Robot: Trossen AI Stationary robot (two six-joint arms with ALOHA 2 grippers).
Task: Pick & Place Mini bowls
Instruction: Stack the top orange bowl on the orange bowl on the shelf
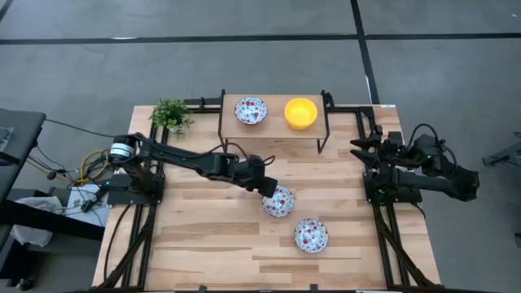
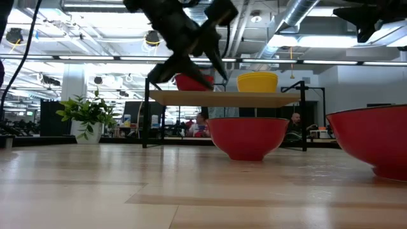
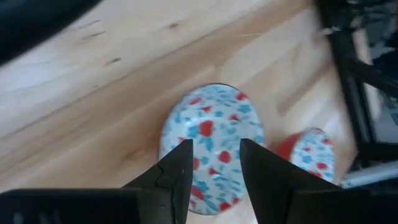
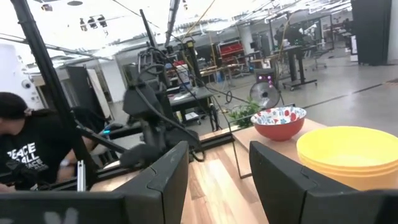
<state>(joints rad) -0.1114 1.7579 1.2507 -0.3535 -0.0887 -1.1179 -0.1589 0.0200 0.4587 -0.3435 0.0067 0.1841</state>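
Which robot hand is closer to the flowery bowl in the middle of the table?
Left. The left gripper hovers right over the speckled red-and-blue bowl, while the right gripper waits at the table's right edge.

A small green potted plant (image 1: 171, 115) is seen at the far left corner of the pale wooden tabletop (image 1: 203, 244). Beside it a raised shelf (image 1: 274, 127) on thin black legs is set along the far edge — a person in a black shirt (image 4: 28, 152) is glimpsed beyond.
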